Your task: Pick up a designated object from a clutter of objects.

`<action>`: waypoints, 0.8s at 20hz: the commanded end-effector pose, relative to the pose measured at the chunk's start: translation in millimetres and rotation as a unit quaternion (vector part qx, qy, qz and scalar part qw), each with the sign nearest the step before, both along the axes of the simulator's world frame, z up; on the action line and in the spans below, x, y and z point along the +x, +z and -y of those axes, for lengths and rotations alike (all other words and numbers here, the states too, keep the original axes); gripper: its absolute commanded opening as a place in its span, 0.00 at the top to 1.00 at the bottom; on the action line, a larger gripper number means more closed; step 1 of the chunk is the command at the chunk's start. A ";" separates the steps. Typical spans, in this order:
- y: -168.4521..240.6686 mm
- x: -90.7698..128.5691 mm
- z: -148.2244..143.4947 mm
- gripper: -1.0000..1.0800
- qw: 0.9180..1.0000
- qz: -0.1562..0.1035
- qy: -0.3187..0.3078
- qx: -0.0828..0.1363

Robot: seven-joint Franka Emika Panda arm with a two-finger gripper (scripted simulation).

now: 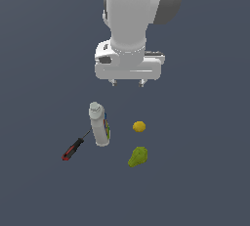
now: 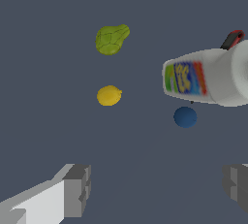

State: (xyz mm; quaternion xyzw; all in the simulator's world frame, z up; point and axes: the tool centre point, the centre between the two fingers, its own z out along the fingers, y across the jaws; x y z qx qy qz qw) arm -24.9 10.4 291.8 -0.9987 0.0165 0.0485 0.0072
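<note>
The pincer hangs with its jaws spread wide and empty above the dark desk, the white bottle off to one side of the gap rather than between the fingers. The bottle stands upright beside the screwdriver; lemon and pear lie apart, toward the exterior view's right.

A plain dark blue-grey tabletop carries a white bottle standing upright, a screwdriver at its eight o'clock, a lemon at three, and a pear at four.
</note>
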 end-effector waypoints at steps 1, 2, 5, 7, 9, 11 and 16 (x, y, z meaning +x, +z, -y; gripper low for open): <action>0.0 0.0 0.0 0.04 1.000 0.000 0.000 0.000; 0.3 0.2 0.2 0.04 1.000 0.000 0.000 0.000; 5.6 2.6 2.1 0.04 1.000 0.006 0.002 -0.001; 12.3 5.4 4.3 0.04 1.000 0.013 0.005 -0.003; 17.2 7.2 5.7 0.04 1.000 0.018 0.007 -0.004; 19.2 7.8 6.1 0.04 1.000 0.019 0.007 -0.004; 13.5 8.3 8.1 0.04 1.000 0.019 0.006 -0.003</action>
